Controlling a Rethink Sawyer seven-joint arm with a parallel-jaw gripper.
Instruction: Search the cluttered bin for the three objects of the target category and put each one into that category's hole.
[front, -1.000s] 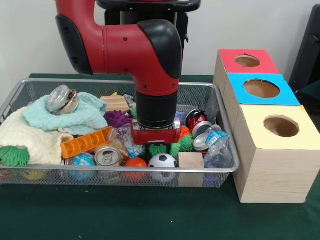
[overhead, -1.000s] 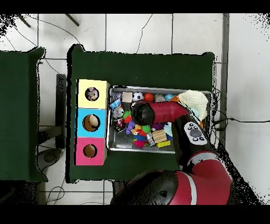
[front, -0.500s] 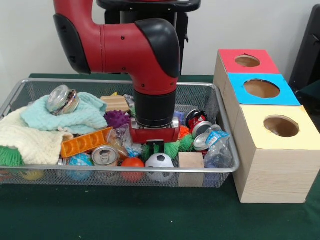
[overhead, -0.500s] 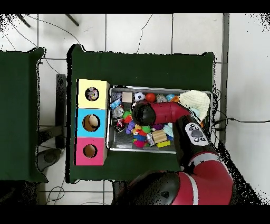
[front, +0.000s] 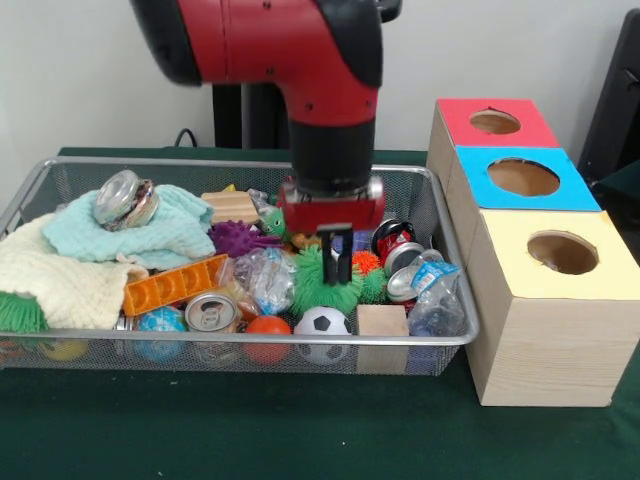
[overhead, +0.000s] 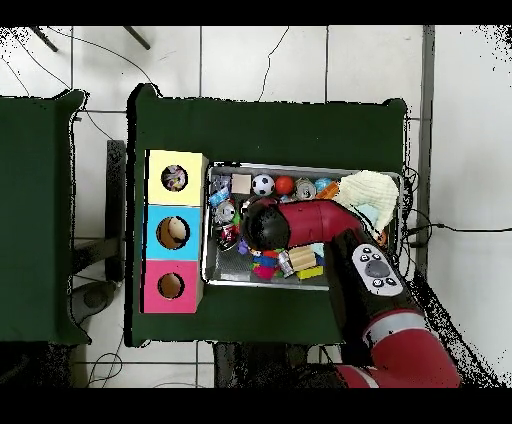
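Your table (front: 300, 440) carries a wire bin (front: 440, 250) with three boxes beside it, red (front: 480, 135), blue (front: 540, 190) and yellow (front: 590, 290). Above the bin, your pincer (front: 336, 268) hangs with its fingers drawn together, nothing between them, just over a green spiky ball (front: 318, 290) among the clutter.

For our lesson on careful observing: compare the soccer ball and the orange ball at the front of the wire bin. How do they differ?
The soccer ball is white with black patches; the orange ball is one plain colour. The soccer ball shows more above the bin's front rim, while the orange ball sits lower. In the front view the soccer ball lies right of the orange one. Both are round and rest against the front wall.
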